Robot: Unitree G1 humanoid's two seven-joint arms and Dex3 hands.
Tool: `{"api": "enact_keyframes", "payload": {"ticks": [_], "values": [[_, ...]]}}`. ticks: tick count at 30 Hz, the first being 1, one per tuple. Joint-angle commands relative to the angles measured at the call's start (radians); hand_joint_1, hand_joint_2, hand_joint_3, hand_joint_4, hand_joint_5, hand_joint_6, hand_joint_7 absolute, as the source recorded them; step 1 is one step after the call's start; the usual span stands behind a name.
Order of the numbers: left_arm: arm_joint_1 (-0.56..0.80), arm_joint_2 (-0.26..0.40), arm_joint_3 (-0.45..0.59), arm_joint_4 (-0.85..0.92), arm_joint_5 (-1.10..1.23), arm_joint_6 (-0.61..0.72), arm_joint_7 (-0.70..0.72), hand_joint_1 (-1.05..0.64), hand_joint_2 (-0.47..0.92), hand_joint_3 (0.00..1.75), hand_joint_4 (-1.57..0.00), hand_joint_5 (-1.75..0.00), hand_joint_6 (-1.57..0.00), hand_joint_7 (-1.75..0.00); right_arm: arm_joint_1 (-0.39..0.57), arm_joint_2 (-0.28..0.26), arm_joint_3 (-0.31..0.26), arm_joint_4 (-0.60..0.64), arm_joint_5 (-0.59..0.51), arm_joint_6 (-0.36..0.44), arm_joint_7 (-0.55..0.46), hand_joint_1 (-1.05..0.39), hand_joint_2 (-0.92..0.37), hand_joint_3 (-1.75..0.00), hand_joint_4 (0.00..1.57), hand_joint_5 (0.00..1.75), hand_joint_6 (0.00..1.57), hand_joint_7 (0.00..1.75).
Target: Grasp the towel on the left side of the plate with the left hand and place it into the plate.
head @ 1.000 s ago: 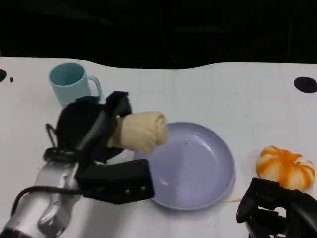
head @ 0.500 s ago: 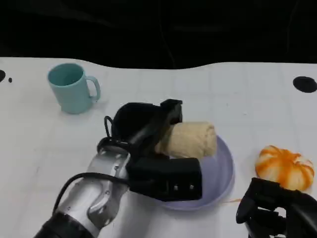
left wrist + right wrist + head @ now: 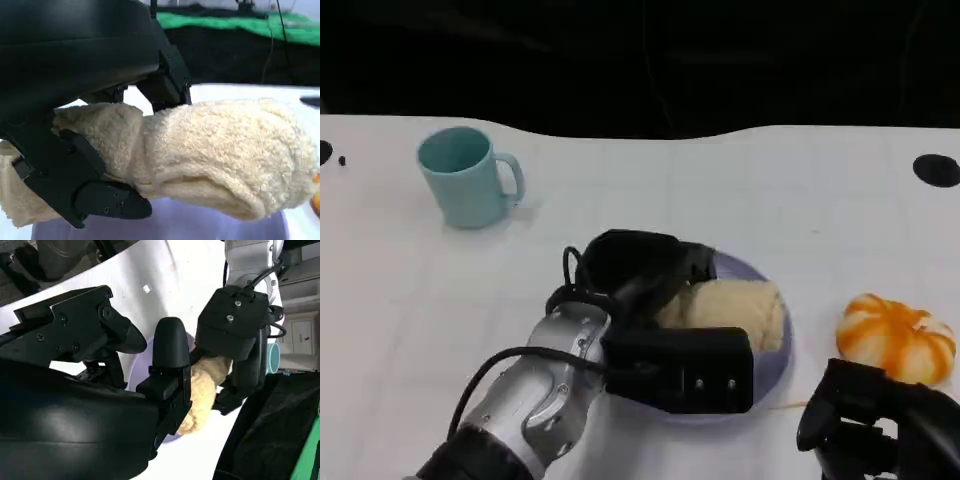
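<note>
Left hand (image 3: 640, 270) clamps the fluffy cream rolled towel (image 3: 735, 305) over the shallow lavender plate (image 3: 775, 345), mid-table. Right hand (image 3: 865, 420), fingers curled on nothing, waits near the right edge beside a glossy orange pumpkin (image 3: 895, 335).

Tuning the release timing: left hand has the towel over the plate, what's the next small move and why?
Probably open the left hand to let go: the rolled towel it holds already sits over the purple plate, seemingly low against it in the left wrist view.
</note>
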Motion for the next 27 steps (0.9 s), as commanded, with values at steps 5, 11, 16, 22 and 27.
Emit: {"api": "enact_keyframes", "payload": {"ticks": [5,11,16,22,27], "values": [[0.001,0.049,-0.002,-0.146,0.009,0.084,-0.177,-0.77,0.92,0.21,-0.23,-0.31,-0.18,0.00,0.000,-0.013,-0.006,0.000,-0.001,-0.009,0.008,-0.06,-0.68,-1.04,0.68,1.75,0.58,1.55],[0.009,0.099,0.009,-0.230,-0.005,0.077,-0.257,-1.01,0.92,0.37,-0.08,-0.24,-0.05,0.00,-0.003,-0.010,-0.008,0.002,-0.001,-0.008,0.009,-0.06,-0.68,-1.04,0.69,1.75,0.58,1.56],[0.051,0.144,0.043,-0.316,-0.040,0.051,-0.263,-1.01,0.92,0.40,-0.08,-0.27,-0.06,-0.01,-0.002,-0.008,-0.004,-0.001,-0.006,-0.007,0.004,-0.05,-0.68,-1.04,0.69,1.75,0.57,1.56],[0.154,0.204,0.178,-0.488,-0.222,0.057,-0.359,-0.75,0.92,0.37,-0.22,-0.40,-0.18,-0.07,-0.004,-0.005,0.001,-0.002,-0.008,-0.004,0.001,-0.04,-0.69,-1.04,0.68,1.75,0.57,1.56],[0.253,0.212,0.308,-0.598,-0.432,0.107,-0.434,-0.42,0.92,0.29,-0.39,-0.49,-0.31,-0.11,-0.006,-0.006,0.004,-0.008,-0.013,0.004,-0.007,-0.04,-0.69,-1.03,0.67,1.75,0.56,1.57]]}}
